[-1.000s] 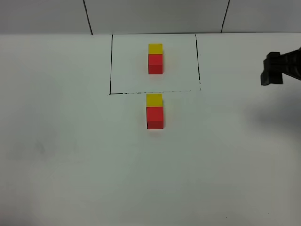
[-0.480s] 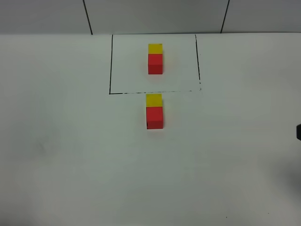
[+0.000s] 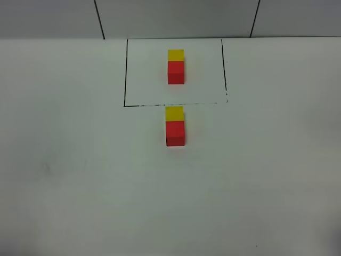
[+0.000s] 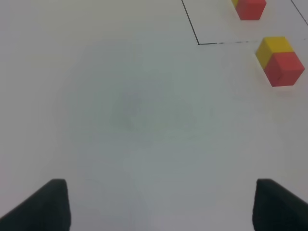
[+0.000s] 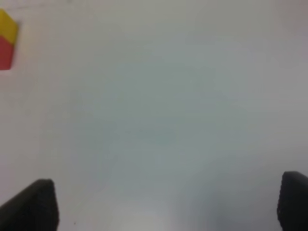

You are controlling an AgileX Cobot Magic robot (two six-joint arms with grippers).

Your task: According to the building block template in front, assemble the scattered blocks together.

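The template, a yellow cube (image 3: 176, 55) joined to a red cube (image 3: 176, 72), sits inside the black drawn rectangle (image 3: 125, 74) at the far middle. Just in front of the frame, the loose yellow cube (image 3: 174, 113) touches the loose red cube (image 3: 175, 133), in the same order as the template. This pair also shows in the left wrist view (image 4: 279, 60) and at the edge of the right wrist view (image 5: 6, 41). Neither gripper shows in the exterior view. My left gripper (image 4: 161, 207) and right gripper (image 5: 168, 209) are both open and empty, over bare table.
The white table (image 3: 80, 176) stretches all around the cubes. A wall with dark seams (image 3: 99, 18) rises behind the frame.
My right arm has pulled back out of the exterior view, from the far right to the right edge and then out. The cubes have not moved.
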